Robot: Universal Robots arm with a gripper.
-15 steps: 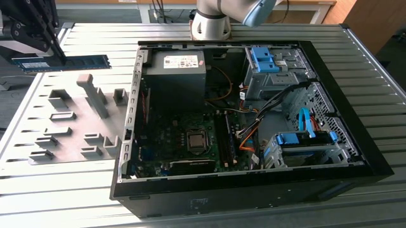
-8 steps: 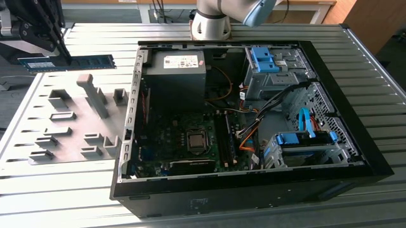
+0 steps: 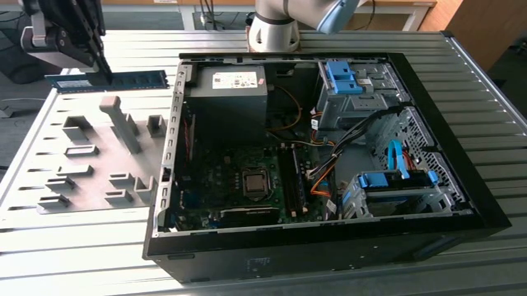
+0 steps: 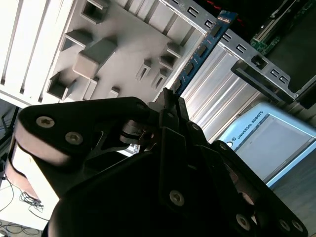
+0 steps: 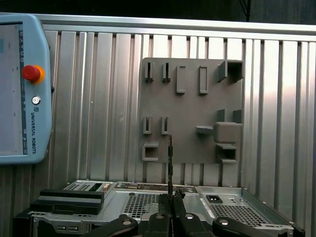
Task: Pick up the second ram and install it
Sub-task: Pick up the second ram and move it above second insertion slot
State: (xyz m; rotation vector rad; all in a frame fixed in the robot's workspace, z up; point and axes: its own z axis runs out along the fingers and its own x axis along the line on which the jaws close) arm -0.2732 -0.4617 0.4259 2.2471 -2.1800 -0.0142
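Note:
The second ram is a blue-green stick with black chips, held level above the far end of the grey fixture plate, at the exterior view's left of the PC case. My gripper is shut on the stick near its middle. In the second wrist view the ram sticks out past the closed fingertips of the gripper. Seen edge-on in the first wrist view, the ram is a thin dark line rising from the gripper. The black memory slots lie on the motherboard inside the open case.
The fixture plate carries several raised grey blocks. Inside the case are a power supply, blue drive bays and loose cables. A teach pendant lies on the ribbed metal table.

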